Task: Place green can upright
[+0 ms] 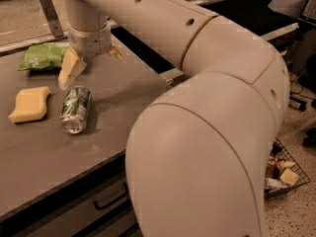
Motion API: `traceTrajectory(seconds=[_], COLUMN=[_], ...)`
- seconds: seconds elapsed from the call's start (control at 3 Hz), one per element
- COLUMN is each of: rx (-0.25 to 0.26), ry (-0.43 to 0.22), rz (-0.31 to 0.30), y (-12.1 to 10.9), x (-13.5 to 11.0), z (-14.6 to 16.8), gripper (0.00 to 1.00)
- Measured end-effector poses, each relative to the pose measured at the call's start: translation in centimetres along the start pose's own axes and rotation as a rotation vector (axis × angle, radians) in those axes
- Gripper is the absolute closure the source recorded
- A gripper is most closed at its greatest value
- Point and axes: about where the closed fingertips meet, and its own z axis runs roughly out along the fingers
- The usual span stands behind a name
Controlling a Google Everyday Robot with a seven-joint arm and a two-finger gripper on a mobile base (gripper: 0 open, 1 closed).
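Observation:
The green can [75, 109] lies on its side on the grey table [123, 93], its silver end facing the front edge. My gripper [92, 69] hangs just above and behind the can, on the end of the big white arm. Its pale fingers [69, 69] are spread apart and hold nothing. The left fingertip is close over the can's far end, apart from it.
A yellow sponge [29, 104] lies just left of the can. A flat green snack bag [43, 56] lies behind, partly hidden by the gripper. The table's front edge has drawers [111, 201] below. A wire basket [281, 174] stands on the floor at right.

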Motion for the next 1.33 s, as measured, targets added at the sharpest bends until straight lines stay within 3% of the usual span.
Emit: traceTrajectory(seconds=[0.33,0.67,1.33], rx=[-0.023,-0.048,-0.092], ry=[0.054,0.104,0.143], rz=[0.132,0.226,0.304], y=[2.6,5.3,9.2], x=[1.3,2.6,4.5], z=[1.7,2.5,3.2], gripper=[0.00,0.00,0.00])
